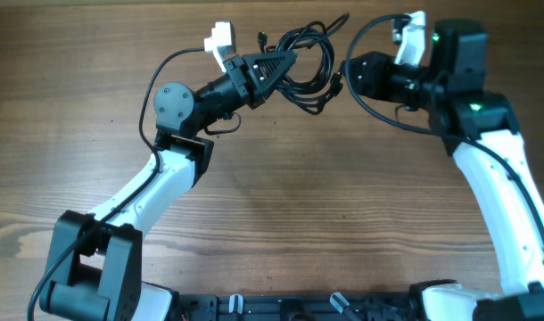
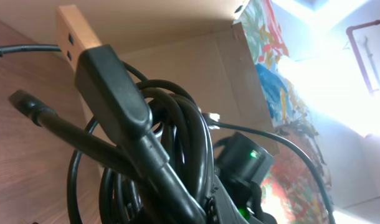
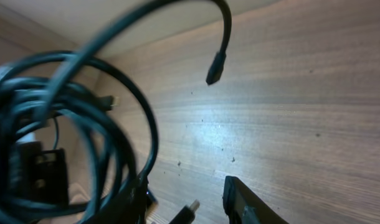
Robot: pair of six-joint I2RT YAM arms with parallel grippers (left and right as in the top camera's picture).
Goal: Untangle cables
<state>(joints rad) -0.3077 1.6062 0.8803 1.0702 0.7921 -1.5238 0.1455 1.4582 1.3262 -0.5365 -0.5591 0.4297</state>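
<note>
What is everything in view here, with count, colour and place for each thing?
Thin flexible cables: several, exact count lost in the tangle; black; one bundle at the table's far middle, between the grippers.
Flat USB plug: one; black housing, metal tip; sticking out of the bundle, close to the left wrist camera.
Small end plug: one; black; at the end of a loose arching strand.
Wooden table: one; brown; under everything.
Colourful picture: one; multicoloured; background of the left wrist view.
Robot arms: two; white and black; one on each side.
Left gripper: one; black; shut on the bundle.
Right gripper: one; black; jaws apart beside the bundle.
</note>
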